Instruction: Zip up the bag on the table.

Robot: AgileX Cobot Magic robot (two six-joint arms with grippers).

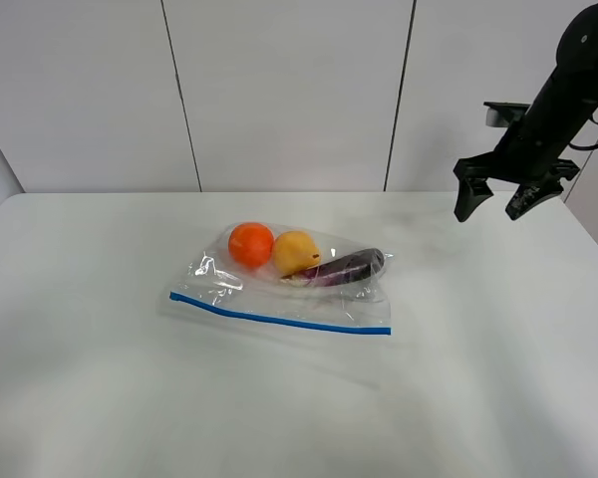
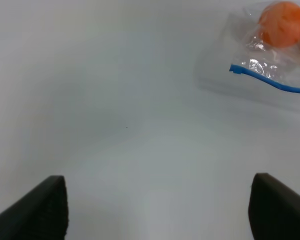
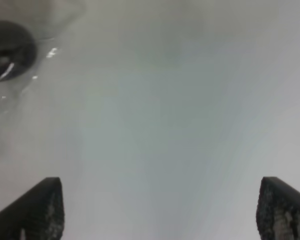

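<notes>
near the middle of the table (image 1: 100, 398) lies the bag (image 1: 289, 284); above the far right corner hangs the right gripper (image 1: 496, 204), jaws apart and empty; left gripper (image 2: 157, 212) likewise spread wide.

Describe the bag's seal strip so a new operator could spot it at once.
On the white table, find the clear bag near the middle. The seal strip runs along its near edge, below the orange, yellow and purple produce. It is the only thin blue line there.
</notes>
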